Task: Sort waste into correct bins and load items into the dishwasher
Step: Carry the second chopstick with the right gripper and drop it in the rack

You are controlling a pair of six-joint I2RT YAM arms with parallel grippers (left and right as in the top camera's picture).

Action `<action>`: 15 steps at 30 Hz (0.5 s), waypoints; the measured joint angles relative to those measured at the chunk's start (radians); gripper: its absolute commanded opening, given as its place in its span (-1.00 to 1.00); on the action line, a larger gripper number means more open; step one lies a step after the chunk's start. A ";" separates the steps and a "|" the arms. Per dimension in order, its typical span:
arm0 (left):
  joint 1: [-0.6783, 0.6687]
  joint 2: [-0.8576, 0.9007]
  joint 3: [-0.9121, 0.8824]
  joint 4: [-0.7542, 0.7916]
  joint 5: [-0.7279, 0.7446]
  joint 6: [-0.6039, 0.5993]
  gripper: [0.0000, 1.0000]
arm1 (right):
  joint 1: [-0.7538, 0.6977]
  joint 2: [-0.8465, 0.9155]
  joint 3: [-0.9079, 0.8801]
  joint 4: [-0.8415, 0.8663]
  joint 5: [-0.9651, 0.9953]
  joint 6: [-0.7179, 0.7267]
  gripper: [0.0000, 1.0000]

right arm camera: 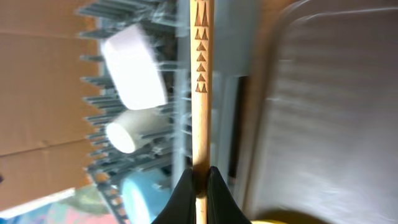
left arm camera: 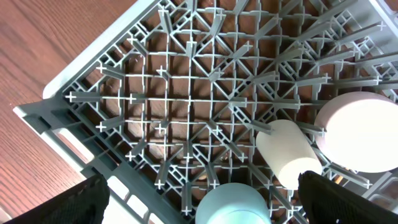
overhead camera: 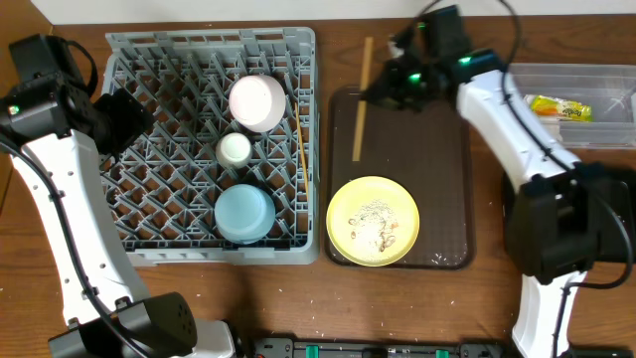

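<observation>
My right gripper (overhead camera: 376, 93) is shut on a thin wooden chopstick (overhead camera: 362, 99) above the far left edge of the brown tray (overhead camera: 447, 149). In the right wrist view the chopstick (right arm camera: 200, 81) runs up from the closed gripper (right arm camera: 200, 177). The grey dishwasher rack (overhead camera: 139, 75) holds a white bowl (overhead camera: 256, 101), a small white cup (overhead camera: 235, 149), a light blue bowl (overhead camera: 244, 213) and another chopstick (overhead camera: 300, 149). A yellow plate (overhead camera: 350, 199) with pale crumbs lies on the tray. My left gripper (left arm camera: 211, 202) hangs open over the rack (left arm camera: 186, 93), near its left edge.
A clear plastic tub (overhead camera: 616, 75) stands at the far right with a yellow-green snack packet (overhead camera: 558, 107) inside. The wooden table (overhead camera: 248, 298) shows in front of the rack and tray. The left arm's white link crosses the table's left edge.
</observation>
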 measured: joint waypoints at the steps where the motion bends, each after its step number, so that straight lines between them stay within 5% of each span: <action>1: 0.000 0.000 0.000 0.000 0.000 0.000 0.96 | 0.023 0.000 0.000 0.019 -0.002 0.027 -0.98; 8: 0.000 0.000 0.000 0.000 0.000 0.000 0.96 | 0.221 0.000 0.000 0.071 0.106 0.130 -0.94; 15: 0.000 0.000 0.000 0.000 0.000 0.000 0.96 | 0.295 0.012 0.000 0.068 0.225 0.152 -0.16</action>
